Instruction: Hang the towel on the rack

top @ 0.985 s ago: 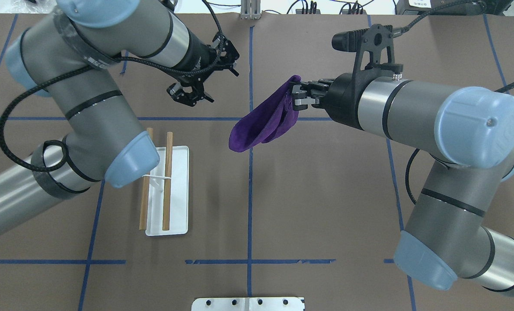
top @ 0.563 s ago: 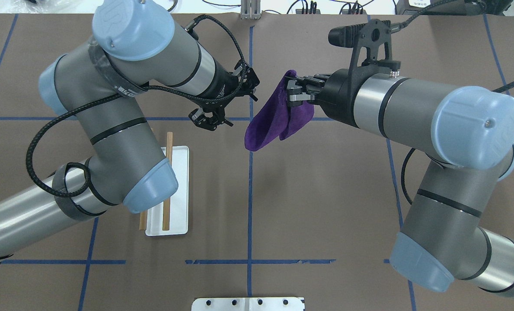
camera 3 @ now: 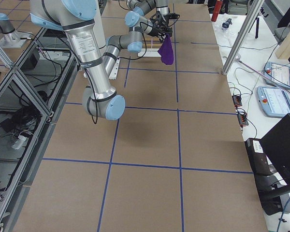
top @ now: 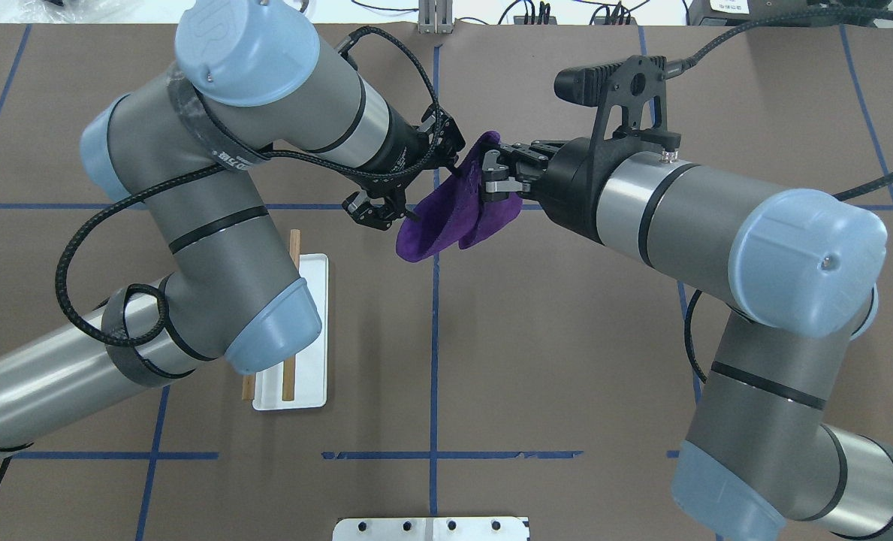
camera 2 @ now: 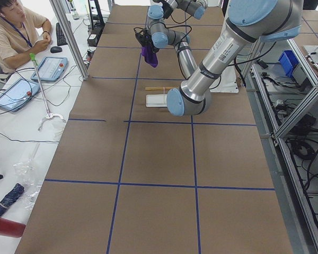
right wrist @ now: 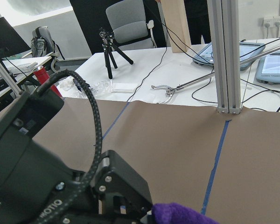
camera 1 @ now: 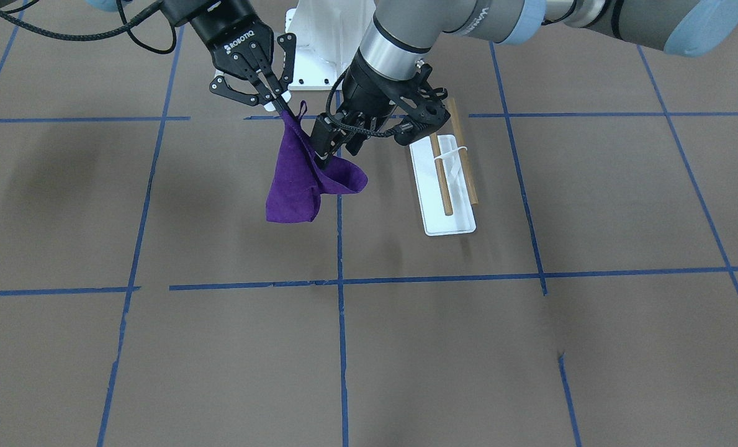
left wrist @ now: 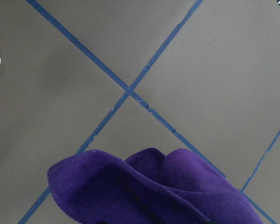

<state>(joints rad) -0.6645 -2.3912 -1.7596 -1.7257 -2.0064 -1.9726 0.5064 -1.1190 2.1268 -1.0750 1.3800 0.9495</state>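
- Overhead, the left arm (top: pixel 213 225) covers most of the rack (top: pixel 294 252): one rod shows only at its two ends, the other as a stub, and the white base tray (top: pixel 315 330) as a strip
- The left wrist view shows none of the left claw (camera 1: pixel 361 148) and its fingers, only the towel (left wrist: pixel 154 196) bunched along the bottom and a tray corner cut off at the left border
- The right wrist view catches just a scrap of purple at its lower edge, beside the left claw's black body; the fingers of the right claw (camera 1: pixel 280 104) are out of frame there
- Count: two arms, two claws, one towel, one rack with two wooden rods (camera 1: pixel 466 164) over one tray
- The rack stands on the table (top: pixel 566 338) on the left claw's far side from the towel, apart from both
- Left claw: jaws spread wide, gripping nothing; in the front view one finger (camera 1: pixel 322 146) overlaps the towel's hanging fold, and I cannot tell whether it touches
- The towel hangs in the air, clear of the table, just beside the left claw and below the right claw
- Right claw: fingers pressed together, pinching the towel's top corner
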